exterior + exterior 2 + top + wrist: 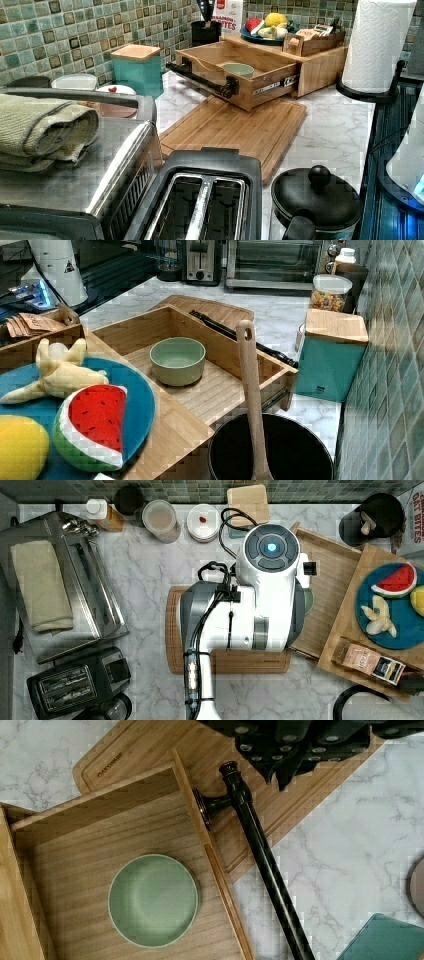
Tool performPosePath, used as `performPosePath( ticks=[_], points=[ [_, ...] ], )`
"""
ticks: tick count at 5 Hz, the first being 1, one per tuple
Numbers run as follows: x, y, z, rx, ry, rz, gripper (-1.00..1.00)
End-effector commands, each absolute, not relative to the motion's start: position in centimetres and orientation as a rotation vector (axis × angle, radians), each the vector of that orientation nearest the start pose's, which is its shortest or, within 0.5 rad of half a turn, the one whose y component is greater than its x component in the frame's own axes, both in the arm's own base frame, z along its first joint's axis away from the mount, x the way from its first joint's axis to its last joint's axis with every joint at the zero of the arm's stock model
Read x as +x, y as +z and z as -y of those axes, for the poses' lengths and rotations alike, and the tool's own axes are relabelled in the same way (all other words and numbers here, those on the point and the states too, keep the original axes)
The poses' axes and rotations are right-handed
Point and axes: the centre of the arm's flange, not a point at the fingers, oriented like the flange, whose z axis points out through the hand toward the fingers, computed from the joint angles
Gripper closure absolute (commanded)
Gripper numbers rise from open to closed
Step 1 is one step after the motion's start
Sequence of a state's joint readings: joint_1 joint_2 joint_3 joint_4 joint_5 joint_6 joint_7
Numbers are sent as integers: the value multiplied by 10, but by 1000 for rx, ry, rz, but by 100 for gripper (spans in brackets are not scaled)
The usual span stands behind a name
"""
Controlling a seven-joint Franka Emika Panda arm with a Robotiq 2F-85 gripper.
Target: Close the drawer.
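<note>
Drawer [100, 820] open, green bowl [153, 900] inside; end effector [295, 750] near black handle [260, 855], state unclear — push front squarely, slowly.

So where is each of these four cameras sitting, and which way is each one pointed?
Top view: overhead, looking straight down; the white arm covers the open drawer.
Left view: low behind the toaster, facing the drawer's black handle.
Right view: beside the fruit plate, looking across the drawer toward the toaster oven.
Wrist view: above the handle; the gripper shows.
Three views share the green bowl.
</note>
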State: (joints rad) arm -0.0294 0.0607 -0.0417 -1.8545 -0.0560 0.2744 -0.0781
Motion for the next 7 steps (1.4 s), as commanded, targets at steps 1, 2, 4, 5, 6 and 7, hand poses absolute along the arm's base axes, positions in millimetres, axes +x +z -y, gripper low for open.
performPosePath(
  ticks=[1, 2, 4, 5, 6, 7],
  points=[
    [569, 478, 50, -2987, 78, -1208, 100],
    [583, 470, 50, -3046, 91, -1085, 100],
    [602, 468, 28, -3015, -35, -1006, 100],
    [610, 464, 9, -2969, -151, -1109, 100],
    [619, 463, -6, -2926, -208, -1192, 100],
    [636, 455, -11, -2958, -161, -1136, 100]
  ],
)
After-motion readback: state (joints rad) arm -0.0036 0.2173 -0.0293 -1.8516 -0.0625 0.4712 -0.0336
